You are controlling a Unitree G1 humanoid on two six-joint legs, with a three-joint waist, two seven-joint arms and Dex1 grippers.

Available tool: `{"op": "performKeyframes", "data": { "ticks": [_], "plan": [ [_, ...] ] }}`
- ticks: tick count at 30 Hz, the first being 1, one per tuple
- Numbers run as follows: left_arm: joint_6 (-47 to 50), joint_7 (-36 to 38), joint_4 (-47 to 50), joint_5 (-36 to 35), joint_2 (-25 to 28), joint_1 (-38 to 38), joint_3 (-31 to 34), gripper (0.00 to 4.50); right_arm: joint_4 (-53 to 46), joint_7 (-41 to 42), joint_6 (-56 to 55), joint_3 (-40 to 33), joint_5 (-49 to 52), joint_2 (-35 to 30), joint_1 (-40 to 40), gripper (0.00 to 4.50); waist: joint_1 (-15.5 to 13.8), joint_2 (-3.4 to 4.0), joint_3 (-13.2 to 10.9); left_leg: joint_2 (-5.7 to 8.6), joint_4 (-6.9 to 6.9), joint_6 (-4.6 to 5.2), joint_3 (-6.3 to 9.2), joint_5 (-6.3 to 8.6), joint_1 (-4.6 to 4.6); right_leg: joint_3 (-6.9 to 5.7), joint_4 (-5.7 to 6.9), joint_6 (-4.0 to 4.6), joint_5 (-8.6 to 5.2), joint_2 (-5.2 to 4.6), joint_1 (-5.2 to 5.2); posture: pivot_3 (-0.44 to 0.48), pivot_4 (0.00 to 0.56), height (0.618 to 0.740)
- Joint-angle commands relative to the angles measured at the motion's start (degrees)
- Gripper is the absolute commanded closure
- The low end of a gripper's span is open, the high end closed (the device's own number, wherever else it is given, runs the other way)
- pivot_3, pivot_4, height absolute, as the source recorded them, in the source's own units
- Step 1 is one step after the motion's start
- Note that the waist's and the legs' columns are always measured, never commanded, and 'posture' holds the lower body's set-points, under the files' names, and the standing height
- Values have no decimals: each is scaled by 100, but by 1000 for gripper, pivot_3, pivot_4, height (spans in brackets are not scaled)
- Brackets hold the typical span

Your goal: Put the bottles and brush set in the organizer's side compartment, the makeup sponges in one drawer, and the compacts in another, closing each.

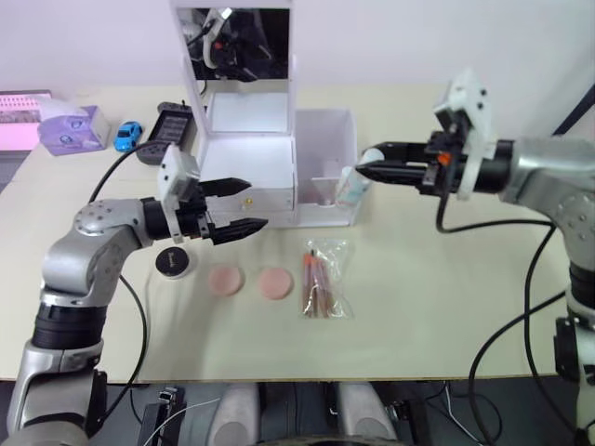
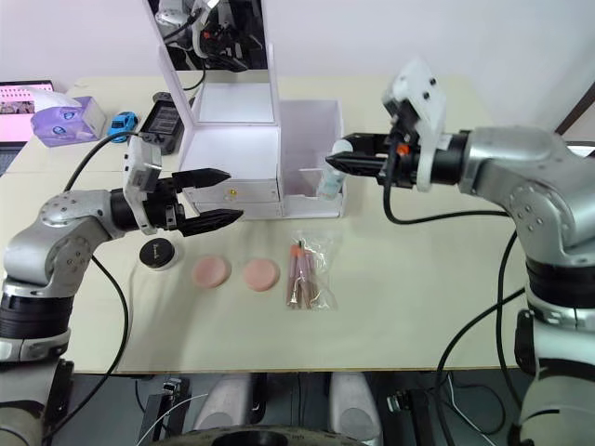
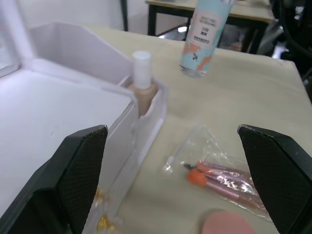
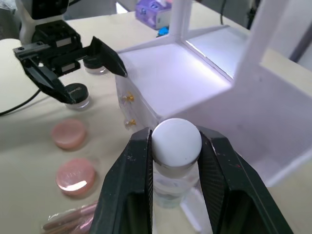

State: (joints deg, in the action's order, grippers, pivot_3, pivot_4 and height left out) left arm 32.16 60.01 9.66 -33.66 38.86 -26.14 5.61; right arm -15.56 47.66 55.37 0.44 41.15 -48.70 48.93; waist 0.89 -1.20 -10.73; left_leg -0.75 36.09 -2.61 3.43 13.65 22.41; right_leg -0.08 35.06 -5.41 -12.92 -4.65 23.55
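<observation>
The white organizer [image 1: 244,160] stands mid-table with its mirror lid up and both gold-knobbed drawers [image 1: 249,197] shut. My right gripper [image 1: 367,164] is shut on the white cap of the clear teal-label bottle [image 1: 352,190], which hangs upright at the right wall of the side compartment [image 1: 325,139]. The beige bottle [image 3: 142,87] stands inside that compartment. In front of the drawers my left gripper [image 1: 245,206] is open with nothing in it. Two pink makeup sponges [image 1: 225,279] [image 1: 273,283], the bagged brush set [image 1: 322,281] and two black compacts [image 1: 174,262] lie on the table.
At the back left are a purple tissue box [image 1: 70,128], a blue toy car [image 1: 127,136] and a black device [image 1: 169,125]. Black cables trail from both arms across the table.
</observation>
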Motion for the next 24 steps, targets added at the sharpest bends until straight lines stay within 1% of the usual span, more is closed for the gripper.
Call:
{"op": "performKeyframes", "data": {
  "ticks": [1, 4, 8, 13, 18, 24],
  "plan": [
    [30, -227, 522, -180, 110, 226, 347, 0, 718, 409, -475, 503, -506, 240, 664, 3379, 0, 0, 0, 0, 0, 0, -1, 0, 0, 0, 0, 0, 0, 0, 1, 0, 150, 740],
    [114, -484, 849, -275, 109, 503, 512, 0, 1541, 738, -969, 972, -1053, 536, 1110, 3379, -8, 0, -1, 1, 1, 0, -1, 0, 1, 0, 0, 0, 0, -1, 1, 0, 150, 740],
    [293, -736, 1276, -433, 196, 894, 749, 0, 2636, 1154, -1679, 1360, -1634, 978, 1433, 3379, 5, 0, -1, 1, 1, 0, -2, 0, 1, 0, 1, 0, 1, 0, 1, 0, 150, 740],
    [400, -899, 1547, -566, 344, 1167, 988, 0, 3697, 1457, -2436, 1545, -2230, 1439, 1668, 3379, 15, 3, -2, 1, -3, 0, -1, 0, 1, 0, 6, 0, 2, 2, 5, 0, 150, 740],
    [444, -1029, 1668, -650, 413, 1263, 1055, 0, 4551, 1570, -2964, 1544, -2648, 1827, 1839, 3379, 19, 3, -3, 1, 0, 0, -2, 0, -1, 1, 8, 0, 2, 2, 4, 0, 150, 740],
    [416, -1043, 1634, -653, 514, 1261, 1058, 0, 5031, 1763, -3312, 1515, -2993, 2058, 1935, 3379, 21, 4, -3, 1, -3, -1, -2, 0, -1, 1, 9, 0, 3, 3, 6, 0, 150, 740]
  ]
}}
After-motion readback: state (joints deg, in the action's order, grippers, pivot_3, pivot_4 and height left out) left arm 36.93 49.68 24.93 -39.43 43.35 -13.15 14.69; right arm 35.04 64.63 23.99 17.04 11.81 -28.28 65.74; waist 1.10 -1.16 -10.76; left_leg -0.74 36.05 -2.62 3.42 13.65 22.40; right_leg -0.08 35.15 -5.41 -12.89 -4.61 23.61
